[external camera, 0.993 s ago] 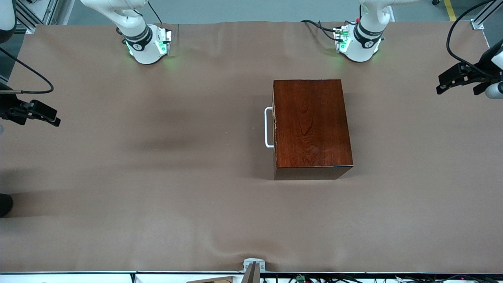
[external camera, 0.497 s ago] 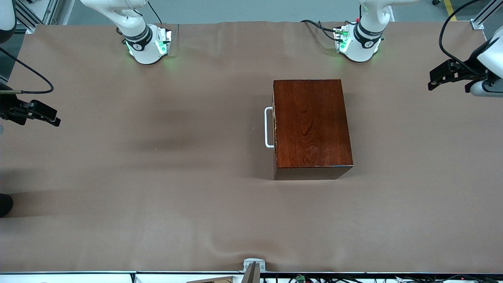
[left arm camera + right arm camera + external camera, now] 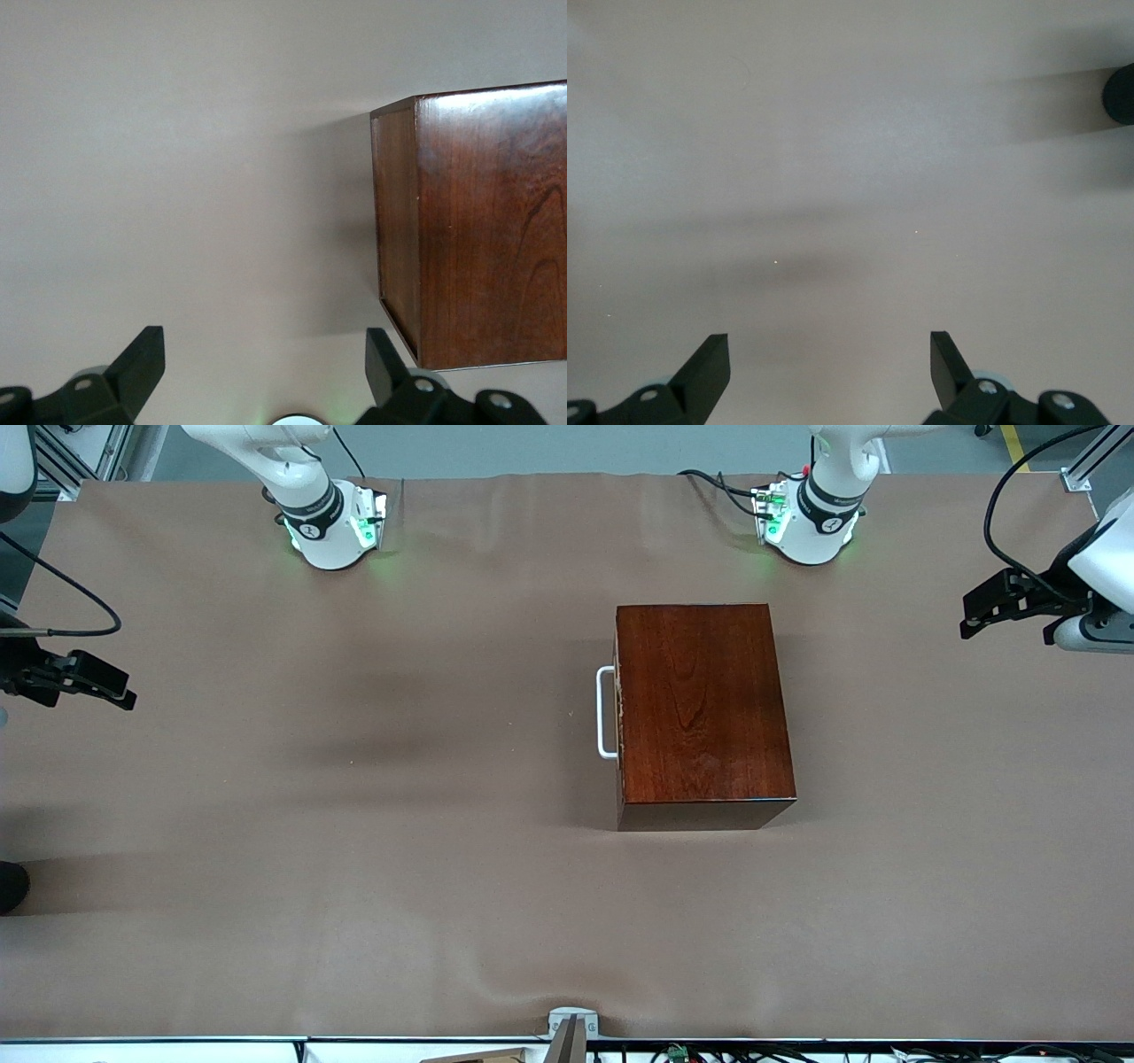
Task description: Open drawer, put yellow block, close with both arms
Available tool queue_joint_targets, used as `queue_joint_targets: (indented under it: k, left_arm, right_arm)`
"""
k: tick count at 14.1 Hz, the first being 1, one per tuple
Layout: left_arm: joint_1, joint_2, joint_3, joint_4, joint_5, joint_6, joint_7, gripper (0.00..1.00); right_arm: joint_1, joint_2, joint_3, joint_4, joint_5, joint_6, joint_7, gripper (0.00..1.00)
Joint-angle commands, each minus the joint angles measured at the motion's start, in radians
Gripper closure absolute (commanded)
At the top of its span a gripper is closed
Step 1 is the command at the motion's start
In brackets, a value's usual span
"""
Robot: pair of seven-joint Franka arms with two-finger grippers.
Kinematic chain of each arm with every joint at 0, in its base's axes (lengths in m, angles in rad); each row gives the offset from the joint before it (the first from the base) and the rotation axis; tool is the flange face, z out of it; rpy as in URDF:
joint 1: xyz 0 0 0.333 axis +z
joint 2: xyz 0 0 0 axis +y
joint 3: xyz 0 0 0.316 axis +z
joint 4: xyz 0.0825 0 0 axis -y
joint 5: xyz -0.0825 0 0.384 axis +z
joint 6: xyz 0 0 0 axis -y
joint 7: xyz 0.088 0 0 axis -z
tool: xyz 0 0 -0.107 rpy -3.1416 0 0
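Drawer (image 3: 618,713): shut in box (image 3: 700,708), handle (image 3: 605,713) facing right arm's end. Yellow block: unseen. Left pincer (image 3: 979,609), right pincer (image 3: 111,691): agape over bench (image 3: 354,824) ends. Advice: grip handle centrally, pull straight.

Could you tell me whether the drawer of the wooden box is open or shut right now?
Shut: the drawer front sits flush with the box, only its white handle protruding, and no pale tray shows.

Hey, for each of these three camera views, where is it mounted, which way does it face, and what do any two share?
Front view: high across the table, facing both bases, above the closed wooden box.
Left wrist view: on the left arm, looking down past the open left gripper at the box's corner.
Right wrist view: looking down past the open right gripper at bare cloth.
Front and left wrist views share the box.
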Motion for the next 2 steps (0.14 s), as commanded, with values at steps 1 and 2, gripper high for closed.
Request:
queue_joint_targets:
  k: [1, 2]
  left_arm:
    - [0.005, -0.003, -0.005, 0.001, 0.019, 0.008, 0.002, 0.00]
    - [0.005, -0.003, -0.005, 0.001, 0.019, 0.008, 0.002, 0.00]
  right_arm:
    - [-0.016, -0.020, 0.014, -0.010, 0.013, -0.006, 0.002, 0.00]
    - [-0.016, -0.022, 0.014, -0.011, 0.013, -0.007, 0.002, 0.00]
